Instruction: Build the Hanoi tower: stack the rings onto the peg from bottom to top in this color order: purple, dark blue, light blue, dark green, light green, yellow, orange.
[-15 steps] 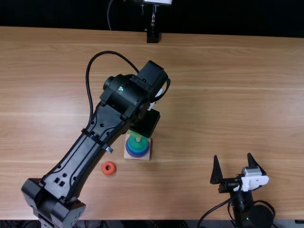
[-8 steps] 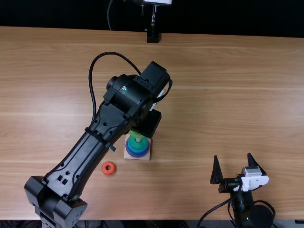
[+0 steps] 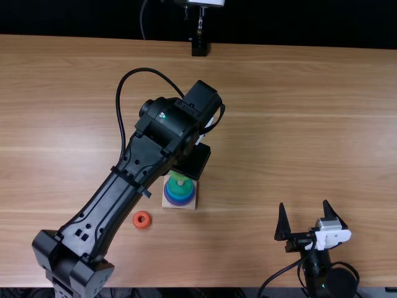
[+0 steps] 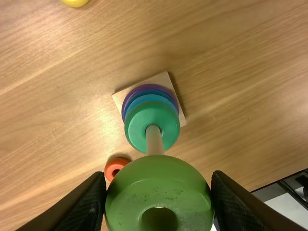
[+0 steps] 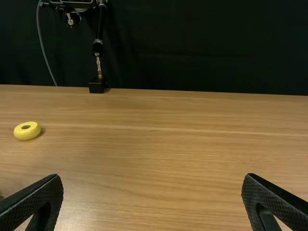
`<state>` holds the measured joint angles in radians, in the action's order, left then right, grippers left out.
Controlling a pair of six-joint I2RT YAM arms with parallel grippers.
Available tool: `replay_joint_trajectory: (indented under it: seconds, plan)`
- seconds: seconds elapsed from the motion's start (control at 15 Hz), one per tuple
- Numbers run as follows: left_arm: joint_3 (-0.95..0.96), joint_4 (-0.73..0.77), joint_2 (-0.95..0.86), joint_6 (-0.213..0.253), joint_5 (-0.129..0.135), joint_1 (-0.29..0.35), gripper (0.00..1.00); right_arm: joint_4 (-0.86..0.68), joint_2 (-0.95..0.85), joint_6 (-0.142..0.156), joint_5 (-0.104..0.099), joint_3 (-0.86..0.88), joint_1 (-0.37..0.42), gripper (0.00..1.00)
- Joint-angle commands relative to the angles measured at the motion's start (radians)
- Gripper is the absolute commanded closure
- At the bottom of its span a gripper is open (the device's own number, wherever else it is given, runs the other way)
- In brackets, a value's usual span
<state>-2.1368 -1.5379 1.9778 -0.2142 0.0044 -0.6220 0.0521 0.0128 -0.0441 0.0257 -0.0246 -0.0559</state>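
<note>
In the top view, my left gripper (image 3: pixel 193 162) is over the wooden base (image 3: pixel 188 203). In the left wrist view my left gripper (image 4: pixel 159 191) is shut on the light green ring (image 4: pixel 159 178), its hole facing the camera. Behind it the peg (image 4: pixel 154 139) rises from stacked purple (image 4: pixel 126 102), blue (image 4: pixel 150 98) and dark green (image 4: pixel 139 120) rings. Whether the peg's tip enters the held ring, I cannot tell. My right gripper (image 3: pixel 304 205) stands open with nothing between its fingers, likewise the right gripper (image 5: pixel 153 179) in the right wrist view.
An orange ring (image 3: pixel 141 220) lies on the table near the base, beside the left arm's forearm. A yellow ring (image 5: pixel 27 131) rests farther back on the table (image 5: pixel 159 144). A black stand (image 3: pixel 199 47) is at the far edge.
Compared with one second ago, my left arm has shifted slightly to the right in the top view, then stayed still over the last half second. The right arm and the loose orange ring have not moved.
</note>
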Motion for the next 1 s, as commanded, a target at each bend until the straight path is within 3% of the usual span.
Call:
replay_joint_trajectory:
  seconds: [0.0,0.67,0.87,0.93]
  plan:
    - [0.002,0.005,0.058,-0.007,0.005,-0.007,1.0,-0.005,-0.013,0.002,0.0,0.009,0.014,0.0]
    - [-0.002,-0.001,0.058,-0.003,0.007,-0.001,1.0,-0.005,-0.013,0.002,0.0,0.009,0.014,0.0]
    - [-0.005,-0.014,0.053,-0.001,0.005,0.005,0.56,-0.005,-0.013,0.002,0.0,0.009,0.014,0.0]
    - [-0.003,-0.014,0.052,-0.003,0.005,0.007,0.47,-0.005,-0.013,0.002,0.0,0.009,0.014,0.0]
